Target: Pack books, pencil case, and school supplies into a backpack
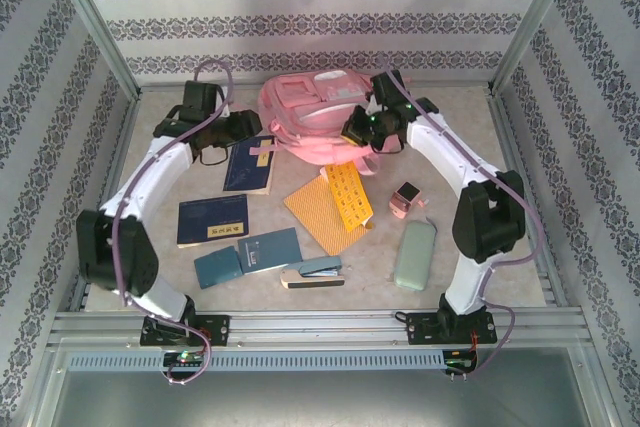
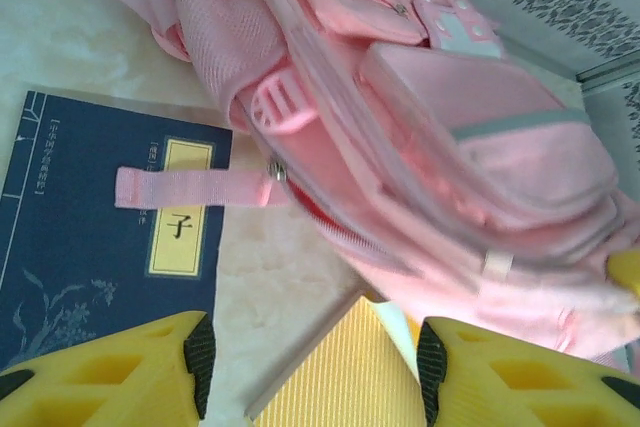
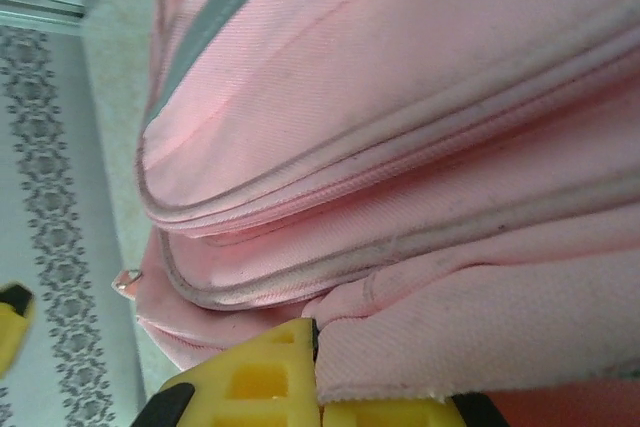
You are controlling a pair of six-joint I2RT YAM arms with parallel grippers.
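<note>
The pink backpack (image 1: 305,112) lies at the back middle of the table. My right gripper (image 1: 356,128) is shut on a fold of the backpack (image 3: 420,97) fabric; in the right wrist view the cloth is pinched at the right gripper (image 3: 335,397). My left gripper (image 1: 236,133) hangs open at the backpack's left, and in the left wrist view the left gripper (image 2: 312,367) has nothing between its fingers. Below it lie a navy book (image 2: 90,247) and the yellow book (image 2: 350,382). A second navy book (image 1: 212,219), two teal books (image 1: 245,257), the stapler (image 1: 312,272) and the pencil case (image 1: 415,255) lie nearer.
A pink strap (image 2: 190,187) from the backpack (image 2: 440,137) trails across the navy book (image 1: 250,165). A small pink object (image 1: 404,197) sits right of the yellow book (image 1: 322,212). Patterned walls and metal posts enclose the table on three sides.
</note>
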